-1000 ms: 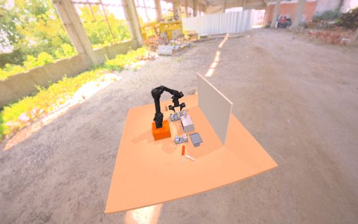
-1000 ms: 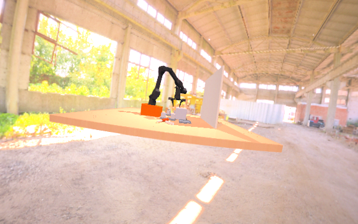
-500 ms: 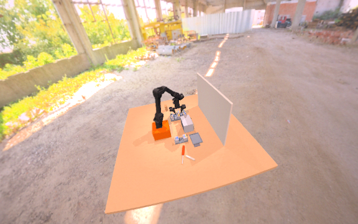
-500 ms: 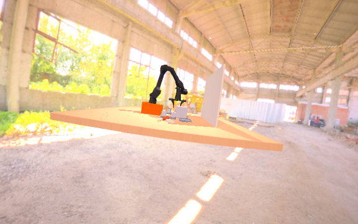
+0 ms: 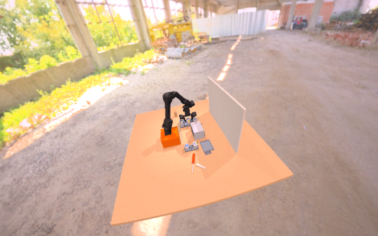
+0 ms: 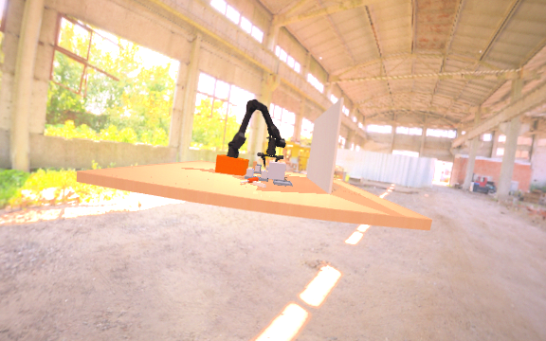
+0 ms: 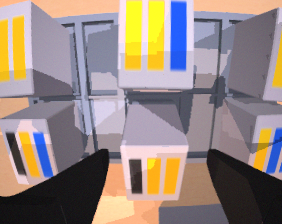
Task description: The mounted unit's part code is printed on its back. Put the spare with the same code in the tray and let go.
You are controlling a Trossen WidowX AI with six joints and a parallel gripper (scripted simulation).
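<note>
Arching downward, pincer straddles black-yellow-yellow spare, ungripped.

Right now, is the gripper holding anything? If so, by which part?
Nothing held. The gripper is open, its fingers on either side of the black-yellow-yellow spare without touching it.
</note>
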